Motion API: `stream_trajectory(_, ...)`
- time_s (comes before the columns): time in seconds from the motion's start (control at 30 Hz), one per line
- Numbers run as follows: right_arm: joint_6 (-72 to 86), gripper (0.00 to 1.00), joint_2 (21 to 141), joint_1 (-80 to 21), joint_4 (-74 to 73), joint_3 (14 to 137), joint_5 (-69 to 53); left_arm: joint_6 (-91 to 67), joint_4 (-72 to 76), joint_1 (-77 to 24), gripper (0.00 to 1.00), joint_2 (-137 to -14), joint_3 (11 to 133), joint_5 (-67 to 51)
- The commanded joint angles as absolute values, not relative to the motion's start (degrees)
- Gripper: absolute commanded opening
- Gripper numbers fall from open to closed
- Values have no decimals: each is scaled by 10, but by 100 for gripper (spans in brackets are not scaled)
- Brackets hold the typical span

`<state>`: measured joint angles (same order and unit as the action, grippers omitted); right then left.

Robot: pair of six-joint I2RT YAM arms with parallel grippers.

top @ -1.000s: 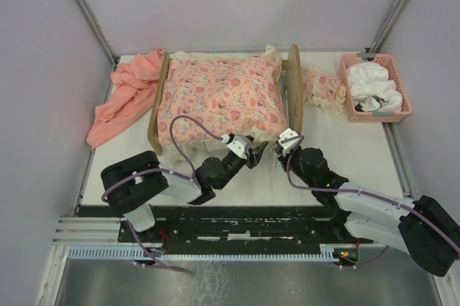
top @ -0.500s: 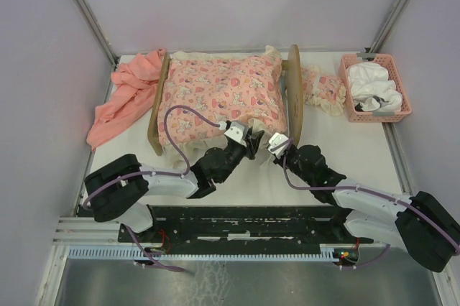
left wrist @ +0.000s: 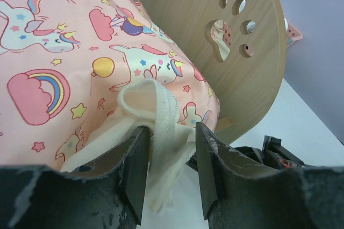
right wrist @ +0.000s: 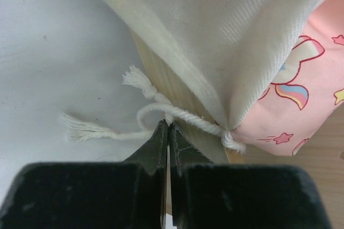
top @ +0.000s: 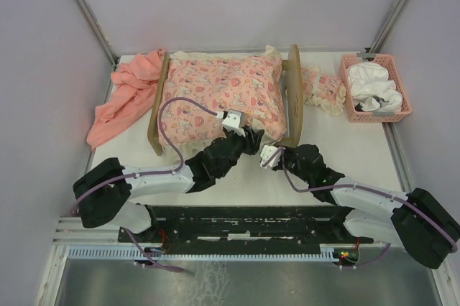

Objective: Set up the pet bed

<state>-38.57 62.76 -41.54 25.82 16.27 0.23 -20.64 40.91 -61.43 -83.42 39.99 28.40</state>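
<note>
When read from the near edge of the white tabletop (top: 359, 149) outward: first the right fingers (right wrist: 164, 143), clenched flat together with no gap, tips against a knotted white cord (right wrist: 177, 113). Cannot tell whether pinching that cord or only touching it. Cord running across a light-wood rail (right wrist: 177, 92) from a cream cloth corner (right wrist: 226, 30), at the near right corner of the pet bed (top: 294, 83).

Just left and slightly farther, the left fingers (left wrist: 134, 170), open around a bunched cream fold (left wrist: 156, 111) at the near right edge of the pink unicorn-print cushion (top: 223, 94), one pad on either side, loose end hanging down between. Right beside that fold, the rounded wooden headboard (left wrist: 242, 73) with paw-print cut-out, standing upright.

Pet bed itself toward the far middle of the tabletop, headboard on the right, footboard (top: 158, 105) on the left, cushion filling the frame.

Just right of the headboard, a small matching pillow (top: 323, 89). At the far right, a pink basket (top: 348, 98) holding white cloth (top: 374, 85). At the far left, against the footboard, a crumpled salmon-pink cloth (top: 126, 101).
</note>
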Motion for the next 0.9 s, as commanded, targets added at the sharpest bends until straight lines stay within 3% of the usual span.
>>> stream_trajectory(0.0, -431, 2, 618, -408, 261, 171, -16, -249, 359, -611, 48, -781, 406, 281)
stream_trajectory(0.17, -435, 2, 631, -405, 245, 184, -44, -197, 368, -611, 54, -714, 342, 237)
stream_trajectory(0.37, -432, 2, 630, -404, 251, 182, -52, -44, 483, -613, 51, -674, 209, 150)
stream_trajectory(0.5, -430, 2, 623, -399, 245, 183, -69, 91, 481, -635, 49, -727, 211, 105)
stream_trajectory(0.63, -429, 2, 619, -398, 238, 184, -81, 228, 520, -668, 50, -807, 229, 141)
stream_trajectory(0.87, -427, 2, 614, -397, 215, 194, -101, 355, 711, -670, 54, -930, 240, 183)
